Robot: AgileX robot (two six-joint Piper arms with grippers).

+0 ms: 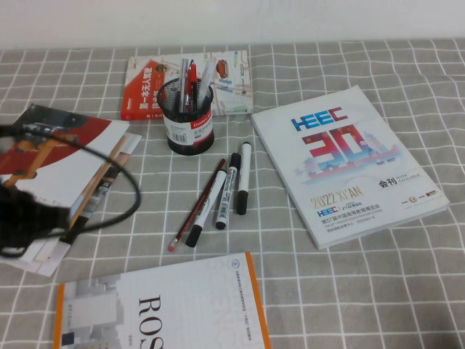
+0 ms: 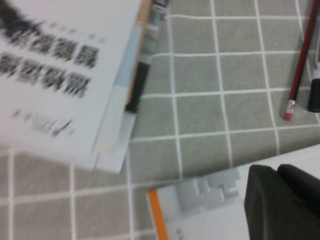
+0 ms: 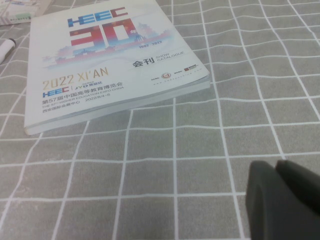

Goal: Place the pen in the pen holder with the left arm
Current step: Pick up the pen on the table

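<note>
The pen is a thin dark-red stick with a pinkish eraser end. It lies on the grey checked cloth, in front of the black mesh pen holder, which has several pens in it. The pen also shows in the left wrist view, eraser end nearest. My left gripper is shut and empty, above the corner of an orange-edged booklet and apart from the pen. The left arm's cables loop at the left edge of the high view. My right gripper is shut and empty over bare cloth.
Three white markers with black caps lie right beside the pen. A HEEC catalogue lies at the right, a red book behind the holder, stacked booklets at the left, and the orange-edged booklet at the front.
</note>
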